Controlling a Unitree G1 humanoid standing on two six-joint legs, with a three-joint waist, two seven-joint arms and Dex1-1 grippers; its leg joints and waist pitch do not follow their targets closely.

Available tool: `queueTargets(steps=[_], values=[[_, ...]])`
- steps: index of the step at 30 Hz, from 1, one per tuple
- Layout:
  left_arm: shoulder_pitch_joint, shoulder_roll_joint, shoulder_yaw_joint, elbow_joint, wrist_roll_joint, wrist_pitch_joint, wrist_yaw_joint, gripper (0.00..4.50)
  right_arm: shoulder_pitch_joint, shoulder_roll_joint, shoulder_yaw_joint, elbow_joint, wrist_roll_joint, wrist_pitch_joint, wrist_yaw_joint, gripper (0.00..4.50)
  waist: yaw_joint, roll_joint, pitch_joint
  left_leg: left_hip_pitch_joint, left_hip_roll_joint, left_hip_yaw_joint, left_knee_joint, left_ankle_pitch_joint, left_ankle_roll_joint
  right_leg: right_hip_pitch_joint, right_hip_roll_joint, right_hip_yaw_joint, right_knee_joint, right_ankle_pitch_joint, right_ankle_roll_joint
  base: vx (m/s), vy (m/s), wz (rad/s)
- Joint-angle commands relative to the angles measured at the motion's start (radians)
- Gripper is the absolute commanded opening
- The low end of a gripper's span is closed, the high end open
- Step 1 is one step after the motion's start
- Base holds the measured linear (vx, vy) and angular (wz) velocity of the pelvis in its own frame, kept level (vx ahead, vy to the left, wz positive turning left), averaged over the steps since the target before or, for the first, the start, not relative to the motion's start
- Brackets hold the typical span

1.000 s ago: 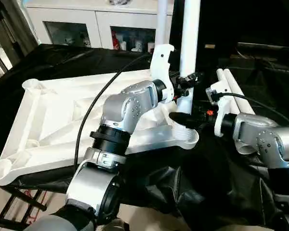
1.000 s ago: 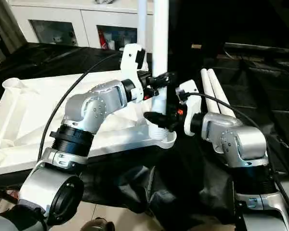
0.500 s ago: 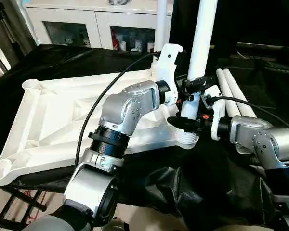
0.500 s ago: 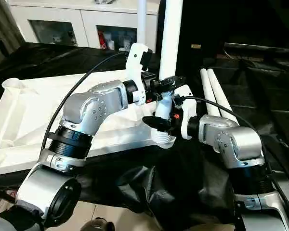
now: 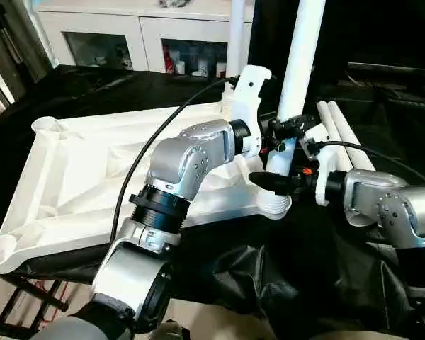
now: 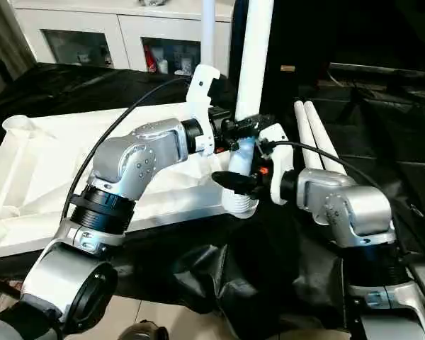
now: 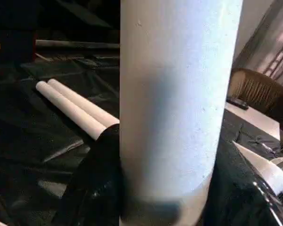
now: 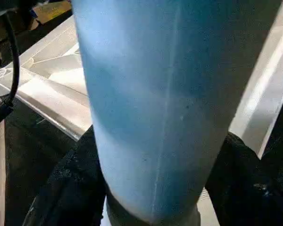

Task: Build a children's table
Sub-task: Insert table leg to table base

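The children's table's white tabletop (image 5: 78, 177) lies underside up on the black cloth. One white leg (image 5: 297, 64) stands in the near right corner socket (image 5: 275, 204) and leans to the right. My left gripper (image 5: 282, 131) is shut on this leg a little above the socket; in the left wrist view the leg (image 7: 174, 94) sits between black fingers (image 7: 92, 188). Lower down, my right gripper (image 5: 273, 183) clasps the same leg just above the socket. In the right wrist view the fingers (image 8: 75, 183) hug both sides of the leg (image 8: 170, 94).
A second leg (image 5: 236, 32) stands upright at the tabletop's far right corner. Two loose legs (image 5: 343, 134) lie side by side on the black cloth (image 5: 269, 283) to the right. White cabinets (image 5: 127, 35) stand behind. The floor shows below the table's near edge.
The held leg has tipped from upright to leaning right. My left gripper moved right with it. My right gripper stayed low on the leg by the socket.
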Motion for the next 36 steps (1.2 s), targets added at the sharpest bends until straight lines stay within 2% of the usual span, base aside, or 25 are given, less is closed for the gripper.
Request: queueTargets(steps=[1,11,12,14,17,18,25,32,34,36], values=[[0.004,0.01,-0.013,-0.012,0.013,0.001,-0.011,1.88,-0.002,-0.017,-0.034,-0.033,0.013,0.014,0.002,2.83,0.005,-0.024,-0.09,0.011,0.046,-0.019,-0.053,-0.1,0.06,0.067,-0.075,0.041,-0.067,-0.24,-0.165,0.0,0.0,0.0],[0.008,0.014,-0.028,-0.024,0.006,0.008,-0.031,1.88,0.002,-0.02,-0.035,-0.035,0.022,0.022,0.007,2.83,0.005,-0.023,-0.091,0.012,0.047,-0.019,-0.053,-0.1,0.059,0.067,-0.075,0.041,-0.066,-0.239,-0.17,0.0,0.0,0.0],[0.009,0.014,-0.029,-0.026,0.005,0.009,-0.031,1.88,0.002,-0.019,-0.038,-0.034,0.023,0.024,0.005,2.53,0.005,-0.023,-0.091,0.011,0.046,-0.019,-0.053,-0.1,0.059,0.068,-0.075,0.041,-0.066,-0.239,-0.171,0.0,0.0,0.0],[0.009,0.014,-0.03,-0.027,0.004,0.01,-0.033,1.88,0.002,-0.018,-0.039,-0.033,0.024,0.026,0.005,2.53,0.005,-0.023,-0.091,0.012,0.047,-0.019,-0.053,-0.099,0.059,0.068,-0.076,0.041,-0.065,-0.236,-0.173,0.0,0.0,0.0],[0.009,0.014,-0.03,-0.027,0.004,0.01,-0.033,1.88,0.002,-0.018,-0.039,-0.033,0.024,0.026,0.005,2.28,0.005,-0.023,-0.091,0.012,0.047,-0.019,-0.052,-0.101,0.061,0.067,-0.075,0.041,-0.066,-0.236,-0.175,0.0,0.0,0.0],[0.009,0.015,-0.031,-0.028,0.003,0.011,-0.034,1.88,0.002,-0.017,-0.04,-0.033,0.023,0.028,0.006,2.06,0.006,-0.023,-0.091,0.012,0.046,-0.019,-0.052,-0.101,0.06,0.067,-0.075,0.041,-0.066,-0.239,-0.173,0.0,0.0,0.0],[0.01,0.018,-0.034,-0.032,-0.003,0.014,-0.042,1.88,-0.001,-0.003,-0.046,-0.021,0.026,0.018,-0.005,1.92,0.005,-0.025,-0.092,0.012,0.047,-0.019,-0.053,-0.098,0.057,0.068,-0.075,0.041,-0.065,-0.239,-0.17,0.0,0.0,0.0],[0.017,0.026,-0.036,-0.032,0.013,-0.018,-0.041,1.88,0.002,0.008,-0.055,-0.013,0.024,-0.002,-0.016,1.91,0.006,-0.021,-0.091,0.012,0.047,-0.02,-0.053,-0.103,0.054,0.067,-0.076,0.04,-0.066,-0.241,-0.169,0.0,0.0,0.0],[0.014,0.021,-0.019,-0.021,0.014,-0.037,-0.025,2.44,0.002,0.011,-0.059,-0.014,0.025,-0.007,-0.018,1.91,0.006,-0.019,-0.092,0.013,0.047,-0.019,-0.053,-0.106,0.052,0.067,-0.075,0.041,-0.065,-0.237,-0.168,0.0,0.0,0.0],[0.014,0.005,0.023,-0.023,-0.024,-0.053,-0.028,2.6,0.005,0.012,-0.062,-0.017,0.025,-0.011,-0.021,1.91,0.006,-0.02,-0.093,0.012,0.046,-0.019,-0.052,-0.1,0.054,0.068,-0.075,0.041,-0.063,-0.22,-0.175,0.0,0.0,0.0]])
